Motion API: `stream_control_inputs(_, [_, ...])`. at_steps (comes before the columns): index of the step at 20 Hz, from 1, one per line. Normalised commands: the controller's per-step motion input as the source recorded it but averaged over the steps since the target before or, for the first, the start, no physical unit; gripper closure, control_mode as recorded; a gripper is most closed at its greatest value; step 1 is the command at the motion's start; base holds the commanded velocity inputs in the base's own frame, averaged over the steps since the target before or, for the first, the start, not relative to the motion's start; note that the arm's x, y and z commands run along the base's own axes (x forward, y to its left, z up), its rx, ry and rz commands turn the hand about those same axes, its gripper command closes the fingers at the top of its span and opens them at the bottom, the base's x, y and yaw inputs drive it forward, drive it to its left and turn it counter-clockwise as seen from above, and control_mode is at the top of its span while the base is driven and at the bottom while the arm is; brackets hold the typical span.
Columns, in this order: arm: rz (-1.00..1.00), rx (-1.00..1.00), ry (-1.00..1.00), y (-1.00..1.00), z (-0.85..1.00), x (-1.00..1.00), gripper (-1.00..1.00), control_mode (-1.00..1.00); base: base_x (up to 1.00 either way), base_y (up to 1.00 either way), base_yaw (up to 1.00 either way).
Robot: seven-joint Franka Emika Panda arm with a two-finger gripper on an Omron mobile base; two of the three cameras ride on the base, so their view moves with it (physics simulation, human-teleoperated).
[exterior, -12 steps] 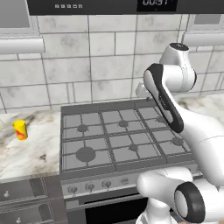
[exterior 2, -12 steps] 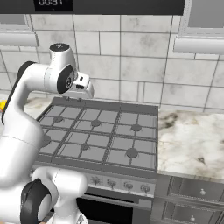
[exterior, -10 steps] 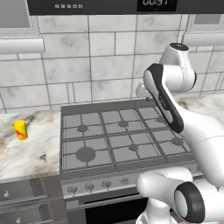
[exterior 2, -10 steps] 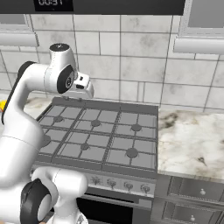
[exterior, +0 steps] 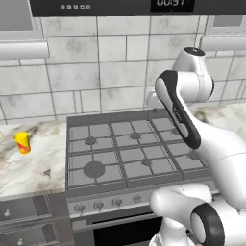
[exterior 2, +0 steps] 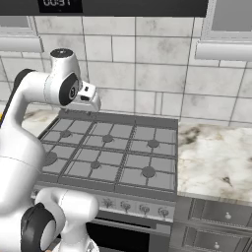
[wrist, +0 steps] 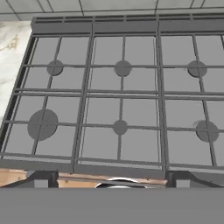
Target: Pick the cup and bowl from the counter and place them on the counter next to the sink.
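The small yellow cup (exterior: 21, 142) with its red pattern stands upright on the white marble counter (exterior: 33, 168), left of the stove and far from my hand. My gripper (wrist: 111, 180) hangs high over the front edge of the stove. It is open, its two dark fingertips (wrist: 41, 179) stand wide apart at the bottom of the hand view, and nothing is between them. From the right base view my hand (exterior 2: 91, 101) sits above the middle of the stove's front edge. The bowl and the sink are out of view.
The grey gas stove (exterior: 127, 149) with its grates fills the middle, and its knobs (exterior: 98, 205) run along the front. More marble counter (exterior 2: 216, 152) lies right of the stove. A tiled wall and wall cabinets stand behind.
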Motion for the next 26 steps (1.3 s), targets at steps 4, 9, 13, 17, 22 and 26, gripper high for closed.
stream_control_inputs(4, [0.0,0.03,0.0,0.46,0.0,-0.3,-1.0,-1.0,0.0,0.0,0.0])
stream_control_inputs(9, [0.0,0.06,0.0,0.47,0.0,-0.19,-1.0,-1.0,0.0,0.0,0.0])
stream_control_inputs(13, [0.0,0.07,0.0,0.59,0.0,-0.07,-1.0,-1.0,0.0,0.0,0.0])
stream_control_inputs(17, [0.0,0.05,0.0,0.46,0.0,-0.09,-1.0,-1.0,0.0,0.0,0.0])
stream_control_inputs(22, [0.0,0.05,0.0,0.49,-0.01,-0.12,-1.0,-1.0,0.0,0.0,0.0])
stream_control_inputs(26, [0.0,0.01,0.0,0.64,0.0,-0.02,-1.0,-1.0,0.0,0.0,0.0])
